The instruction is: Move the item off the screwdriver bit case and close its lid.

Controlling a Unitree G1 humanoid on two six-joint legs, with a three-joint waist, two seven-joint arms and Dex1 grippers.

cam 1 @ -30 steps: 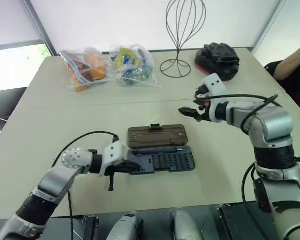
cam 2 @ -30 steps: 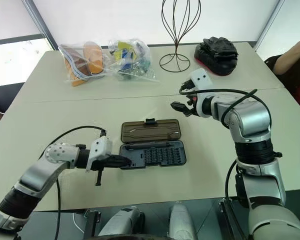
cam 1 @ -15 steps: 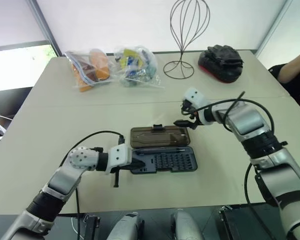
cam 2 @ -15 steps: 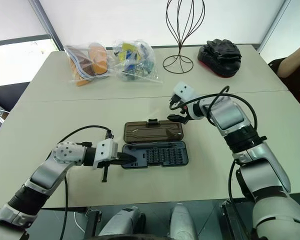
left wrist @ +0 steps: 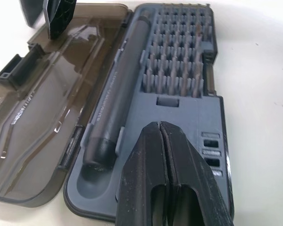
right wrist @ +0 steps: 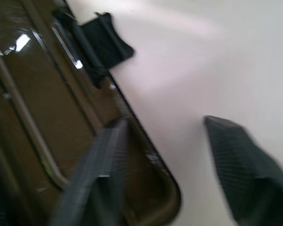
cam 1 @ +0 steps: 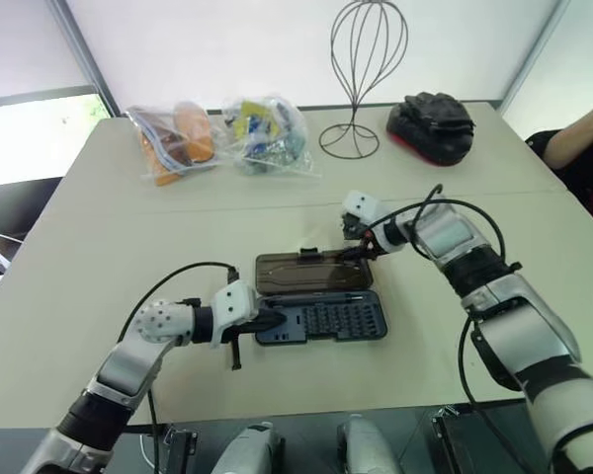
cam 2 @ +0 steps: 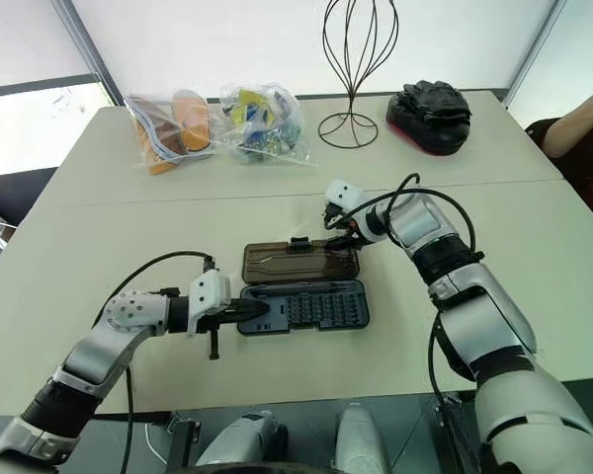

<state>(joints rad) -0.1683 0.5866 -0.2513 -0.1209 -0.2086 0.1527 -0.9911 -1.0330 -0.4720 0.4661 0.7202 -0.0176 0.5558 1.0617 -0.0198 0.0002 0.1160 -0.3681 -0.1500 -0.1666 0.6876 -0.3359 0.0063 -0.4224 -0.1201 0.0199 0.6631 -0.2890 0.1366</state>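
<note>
While open, screwdriver bit case lies lengthwise left-right; lid behind.

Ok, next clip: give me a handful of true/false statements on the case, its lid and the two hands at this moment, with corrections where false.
1. The lid of the screwdriver bit case lies open flat on the table. True.
2. The left hand is wide open above the lid. False: its fingers are shut and rest on the end of the case's base.
3. The right hand is at a far corner of the lid, one finger over the lid and one over the table beside it. True.
4. The black-and-red object sits on top of the case. False: it is at the far side of the table, near the wire stand.
5. A screwdriver handle lies in the base beside the rows of bits. True.
</note>
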